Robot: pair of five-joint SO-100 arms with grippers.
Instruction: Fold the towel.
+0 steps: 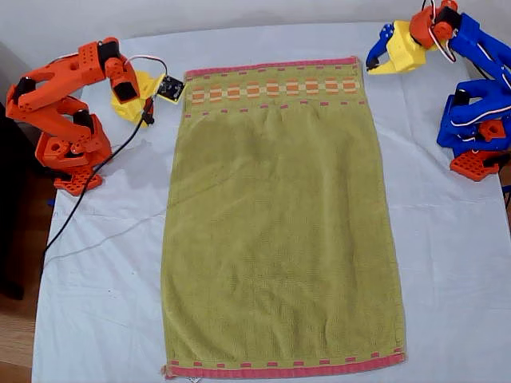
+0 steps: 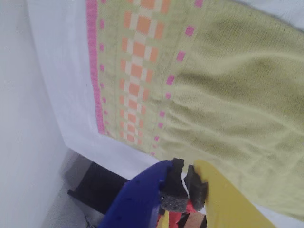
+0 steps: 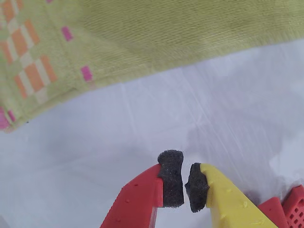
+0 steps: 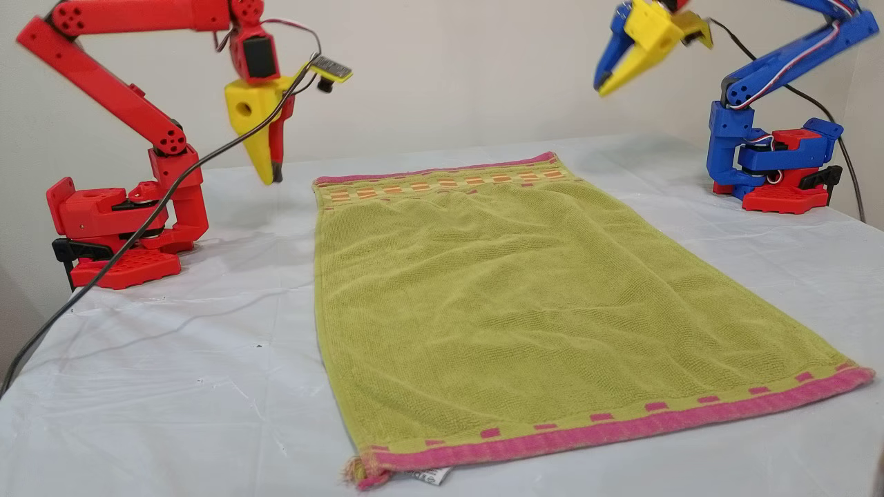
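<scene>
The olive-green towel [image 1: 279,223] lies flat and unfolded on the white tablecloth [image 1: 104,271]. Its orange-and-cream checked band [image 1: 275,88] is at the far end, a pink hem [image 4: 621,431] runs along the near end, and a small white tag [image 4: 431,475] peeks out at a near corner. My first gripper [image 1: 374,65], blue and yellow, hangs in the air beside the far towel corner at the exterior view's right, shut and holding nothing [image 2: 186,183]. My second gripper [image 1: 146,118], red and yellow, points down beside the far corner at the exterior view's left, also shut and holding nothing [image 3: 184,183].
The red arm's base [image 1: 68,155] stands at the exterior view's left, with a black cable [image 1: 96,179] trailing over the cloth. The blue arm's base [image 1: 479,148] stands at the exterior view's right. A wall [image 4: 449,69] rises behind the table.
</scene>
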